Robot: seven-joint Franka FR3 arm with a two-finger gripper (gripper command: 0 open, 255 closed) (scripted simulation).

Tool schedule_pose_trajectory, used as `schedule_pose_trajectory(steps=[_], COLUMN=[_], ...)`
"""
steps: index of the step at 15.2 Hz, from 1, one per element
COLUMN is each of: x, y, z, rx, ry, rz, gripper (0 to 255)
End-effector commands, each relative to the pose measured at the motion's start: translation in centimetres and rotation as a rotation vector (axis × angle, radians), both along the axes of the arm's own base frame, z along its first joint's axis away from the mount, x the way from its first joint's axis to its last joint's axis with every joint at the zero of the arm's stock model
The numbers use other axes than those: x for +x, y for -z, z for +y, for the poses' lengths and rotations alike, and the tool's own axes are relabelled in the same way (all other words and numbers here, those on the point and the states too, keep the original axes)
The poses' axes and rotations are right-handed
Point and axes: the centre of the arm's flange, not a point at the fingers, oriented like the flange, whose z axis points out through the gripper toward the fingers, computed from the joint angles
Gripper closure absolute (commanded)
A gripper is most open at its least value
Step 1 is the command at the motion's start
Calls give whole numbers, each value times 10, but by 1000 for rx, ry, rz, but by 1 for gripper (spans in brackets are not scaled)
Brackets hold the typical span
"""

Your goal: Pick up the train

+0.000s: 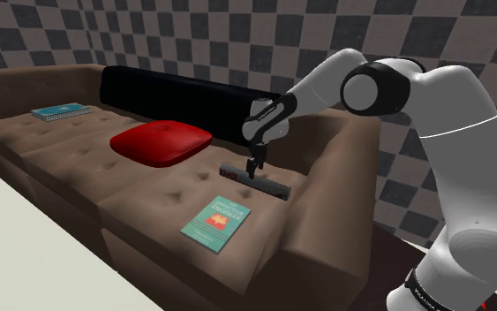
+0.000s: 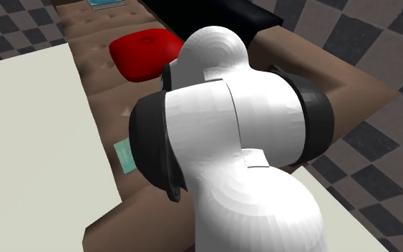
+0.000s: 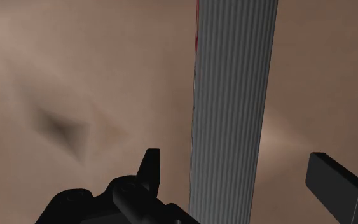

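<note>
Jaws straddle the train [image 3: 234, 95], gaps either side.

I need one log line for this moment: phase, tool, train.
phase: pre-grasp | tool: open, astride train | train: on sofa, not held

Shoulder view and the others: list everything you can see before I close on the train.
sofa: 1, brown, tufted, across the shoulder view
cushion: 1, red, on the middle of the seat
bolster: 1, black, long, along the backrest
books: 2, teal, one by the seat's front edge, one at the far end
train: 1, grey ribbed top with red on its side, lying on the seat under the gripper
pale surface: 1, off-white, flat, in front of the sofa
wall: grey checkered, behind the sofa
arm: 1, white with dark joints, reaching from the shoulder view's right
gripper: 1, black, open, fingers either side of the train, not touching it
</note>
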Motion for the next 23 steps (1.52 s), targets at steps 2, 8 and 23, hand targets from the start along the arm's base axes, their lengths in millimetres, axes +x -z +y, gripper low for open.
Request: schedule_pose_trajectory(steps=[2, 8, 23], x=[1, 1, 1], y=[16, 30, -8], z=[0, 0, 0], rx=[0, 0, 0], ry=[-1, -1, -1], rz=[-1, -1, -1], gripper=[0, 255, 255])
